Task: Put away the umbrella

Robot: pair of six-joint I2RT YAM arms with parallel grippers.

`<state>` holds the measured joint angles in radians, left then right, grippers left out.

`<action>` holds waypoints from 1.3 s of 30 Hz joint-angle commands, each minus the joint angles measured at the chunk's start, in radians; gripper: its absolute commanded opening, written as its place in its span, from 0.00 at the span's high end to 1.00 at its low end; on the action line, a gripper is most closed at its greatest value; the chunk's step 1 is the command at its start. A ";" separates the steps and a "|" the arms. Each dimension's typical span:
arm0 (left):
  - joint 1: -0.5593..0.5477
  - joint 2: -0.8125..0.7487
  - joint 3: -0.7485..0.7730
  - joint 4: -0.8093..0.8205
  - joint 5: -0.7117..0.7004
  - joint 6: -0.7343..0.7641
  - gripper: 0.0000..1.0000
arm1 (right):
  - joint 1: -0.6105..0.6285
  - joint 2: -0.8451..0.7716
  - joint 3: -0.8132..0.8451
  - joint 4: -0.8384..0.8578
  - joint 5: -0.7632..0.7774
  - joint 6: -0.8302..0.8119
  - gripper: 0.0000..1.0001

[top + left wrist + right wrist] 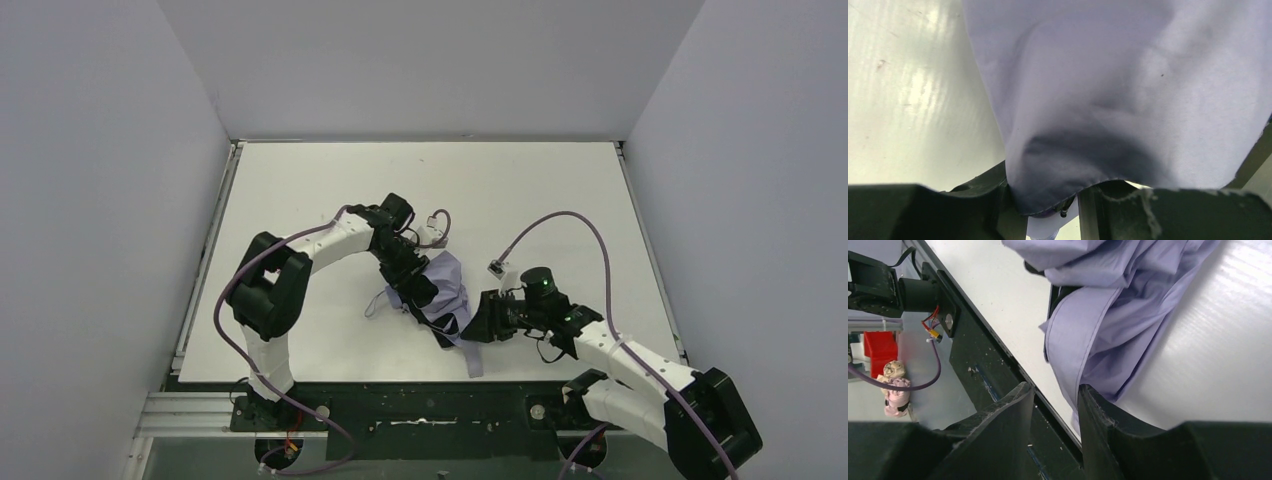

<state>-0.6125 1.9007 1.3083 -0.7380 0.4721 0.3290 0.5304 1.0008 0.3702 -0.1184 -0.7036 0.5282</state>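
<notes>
1. Top external view, whole scene: white table [520,190], walled on three sides, with both arms reaching in toward its front middle.
2. At left, the left gripper [412,290] pointed down onto the left part of the umbrella [447,285], touching the cloth. In the left wrist view, the left gripper [1048,202] had its fingers [973,212] set narrow, and a dark fold of the umbrella [1128,90] was bunched and held between them. The cloth spread taut away from the gap and filled most of that frame.
3. At centre, the umbrella lay crumpled on the table between the two grippers. Its lavender cloth was loose and unrolled, and one strip trailed toward the near edge.
4. At right, the right gripper [487,318] sat low, just beside the umbrella's right edge. In the right wrist view, the right gripper [1055,405] had its fingers [998,435] a narrow gap apart, clamping nothing. A hem of the umbrella [1118,310] ran into that gap and touched one finger. The rest lay in pleats on the table [1208,365], with a black part showing under the folds.
5. At far right, a purple cable [580,225] arched above the right arm.
</notes>
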 commanded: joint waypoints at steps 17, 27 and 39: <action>0.014 0.032 0.070 -0.012 -0.020 0.039 1.00 | -0.006 0.101 -0.073 0.444 0.033 0.196 0.63; 0.016 0.035 0.079 -0.016 -0.058 0.041 1.00 | -0.006 0.135 -0.082 0.430 0.008 0.232 0.87; 0.047 0.072 0.144 -0.014 -0.177 0.028 1.00 | -0.004 -0.087 0.026 -0.311 0.146 0.112 1.00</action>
<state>-0.5972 1.9556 1.3918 -0.7639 0.4030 0.3466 0.5297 0.9611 0.3431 -0.1722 -0.5785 0.6868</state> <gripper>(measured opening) 0.297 0.025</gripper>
